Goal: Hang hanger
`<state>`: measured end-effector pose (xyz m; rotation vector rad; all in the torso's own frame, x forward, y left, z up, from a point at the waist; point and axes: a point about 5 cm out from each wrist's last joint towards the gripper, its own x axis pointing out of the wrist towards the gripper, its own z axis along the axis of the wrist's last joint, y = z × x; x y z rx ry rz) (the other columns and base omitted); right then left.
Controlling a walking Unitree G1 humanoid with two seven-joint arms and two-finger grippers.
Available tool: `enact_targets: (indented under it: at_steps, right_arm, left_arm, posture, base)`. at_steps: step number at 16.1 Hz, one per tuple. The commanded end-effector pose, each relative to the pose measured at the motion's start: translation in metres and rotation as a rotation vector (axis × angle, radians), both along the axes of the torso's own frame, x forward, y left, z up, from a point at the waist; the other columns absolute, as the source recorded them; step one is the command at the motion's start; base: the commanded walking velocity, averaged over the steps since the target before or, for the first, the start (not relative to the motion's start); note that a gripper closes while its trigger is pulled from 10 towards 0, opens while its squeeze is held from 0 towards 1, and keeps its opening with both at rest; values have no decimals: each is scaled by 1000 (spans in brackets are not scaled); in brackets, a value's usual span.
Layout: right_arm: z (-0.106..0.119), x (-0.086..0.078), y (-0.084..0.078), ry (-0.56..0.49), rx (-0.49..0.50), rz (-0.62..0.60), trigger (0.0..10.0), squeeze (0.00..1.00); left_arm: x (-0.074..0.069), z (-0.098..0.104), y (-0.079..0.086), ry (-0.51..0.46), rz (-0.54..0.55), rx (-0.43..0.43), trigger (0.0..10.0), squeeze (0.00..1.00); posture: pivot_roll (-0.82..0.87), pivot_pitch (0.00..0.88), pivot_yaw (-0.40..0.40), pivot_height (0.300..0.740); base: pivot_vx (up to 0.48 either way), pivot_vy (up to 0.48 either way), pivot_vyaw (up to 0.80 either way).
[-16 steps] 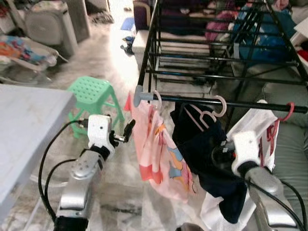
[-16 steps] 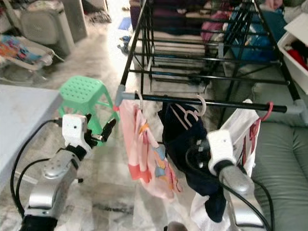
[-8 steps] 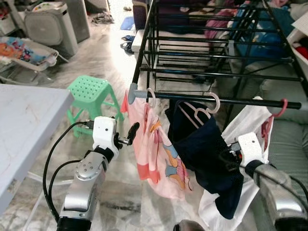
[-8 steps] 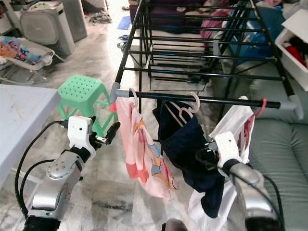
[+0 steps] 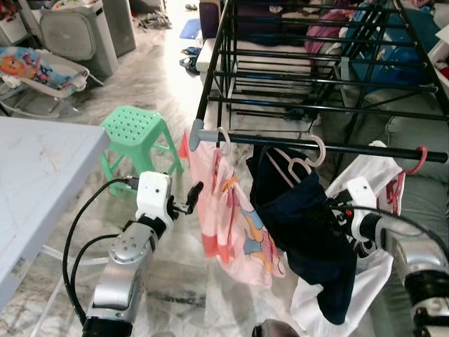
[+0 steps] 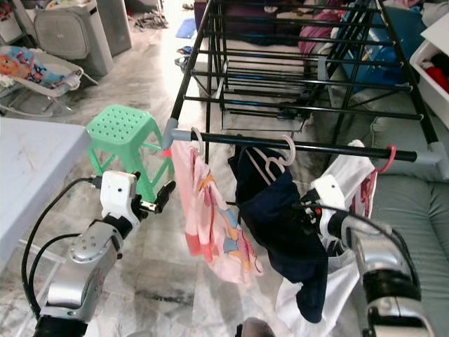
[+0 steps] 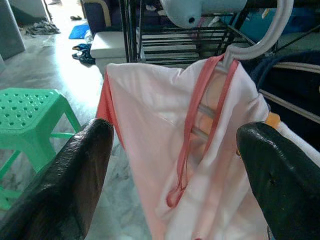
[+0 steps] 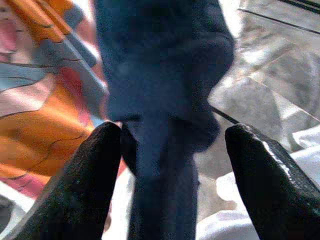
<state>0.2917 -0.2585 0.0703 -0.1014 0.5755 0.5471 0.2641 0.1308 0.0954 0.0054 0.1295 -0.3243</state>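
Left to right, then: a pale grey table (image 5: 35, 182) edges the scene, and beyond it a mint-green perforated plastic stool (image 5: 133, 133) stands on the marbled floor. Next, the left gripper (image 5: 188, 199) is held up just beside, but apart from, a pink printed child's garment (image 5: 231, 210); in the left wrist view its two black fingers (image 7: 70, 185) are spread wide with nothing between them, the pink cloth lying ahead. That garment hangs from a white hanger whose hook (image 5: 226, 140) sits over the front bar of the black metal drying rack (image 5: 337, 147), close to the bar's grey end cap. Further along, a pale pink plastic hanger (image 5: 298, 163) carrying a dark navy garment (image 5: 309, 232) is hooked on the same bar, its hook (image 5: 320, 149) fully over it. The right gripper (image 5: 337, 209) is near the navy cloth's edge; in the right wrist view its fingers (image 8: 95, 175) stand apart, released, with the navy fabric beyond them rather than pinched. At far right a red hanger hook (image 5: 419, 160) holds a white garment (image 5: 365, 189) above a grey-green cushion (image 5: 428, 203). Judged from this arrangement, the hanging appears complete: all three hangers rest on the bar, both grippers are empty, and what remains is probably only to draw the arms clear without snagging cloth.
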Motion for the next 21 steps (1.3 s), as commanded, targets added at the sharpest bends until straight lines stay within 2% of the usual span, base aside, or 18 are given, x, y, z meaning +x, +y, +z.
enact_targets:
  at_steps: [1, 6, 9, 13, 16, 18, 20, 21]
  right_arm:
    - [4, 3, 2, 17, -5, 62, 0, 0]
    - [4, 6, 4, 24, -47, 112, 0, 0]
    - [-2, 3, 0, 44, -109, 127, 0, 0]
    - [0, 6, -1, 40, -140, 110, 0, 0]
    - [-1, 10, 12, -25, -131, 109, 0, 0]
    - [-1, 10, 20, -62, -92, 89, 0, 0]
    - [-6, 9, 30, -99, -64, 46, 0, 0]
    - [-6, 9, 35, -146, -60, -13, 0, 0]
  left_arm:
    - [0, 1, 1, 3, 7, 21, 10000, 0]
    - [1, 0, 1, 8, 3, 25, 10000, 0]
    - [2, 0, 0, 11, 4, 28, 10000, 0]
    - [4, 1, 3, 7, 1, 44, 10000, 0]
    - [8, 3, 7, -1, -1, 66, 10000, 0]
    - [9, 1, 9, 1, 6, 69, 10000, 0]
    - [8, -3, 8, 8, 6, 68, 10000, 0]
    - [11, -1, 2, -5, -6, 64, 10000, 0]
  posture:
    - [-19, 29, 9, 740]
    - [-25, 28, 10, 740]
    - [-27, 32, 8, 740]
    - [-28, 41, 6, 740]
    - [-14, 22, 20, 740]
    - [-15, 0, 31, 740]
    - [-19, 0, 32, 740]
    - [-18, 0, 29, 740]
  base:
    - [0, 0, 0]
    - [0, 0, 0]
    - [0, 0, 0]
    - [0, 0, 0]
    - [0, 0, 0]
    - [0, 0, 0]
    - [0, 0, 0]
    - [0, 0, 0]
